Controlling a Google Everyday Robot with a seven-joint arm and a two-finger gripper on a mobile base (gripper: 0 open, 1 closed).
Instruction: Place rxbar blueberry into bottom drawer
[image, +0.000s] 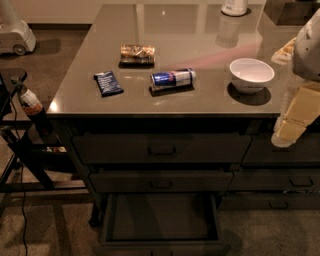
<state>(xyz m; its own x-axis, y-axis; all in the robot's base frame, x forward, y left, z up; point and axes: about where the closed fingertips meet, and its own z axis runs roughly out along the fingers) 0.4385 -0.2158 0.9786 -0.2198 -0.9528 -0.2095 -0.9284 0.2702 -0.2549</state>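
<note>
The rxbar blueberry (107, 83) is a small flat dark-blue wrapper lying on the left part of the grey countertop (200, 35). The bottom drawer (160, 220) of the centre stack is pulled open and shows a dark flat interior with nothing in it. My arm comes in at the right edge, and its gripper (283, 137) hangs just off the counter's front right corner, far to the right of the bar and above the right-hand drawers. It holds nothing that I can see.
A blue-and-silver can (172, 79) lies on its side mid-counter, with a brownish-gold packet (137, 54) behind it. A white bowl (251, 74) sits at the right and a white bottle (234, 7) at the back. A dark stand with cables (22, 130) is at the left.
</note>
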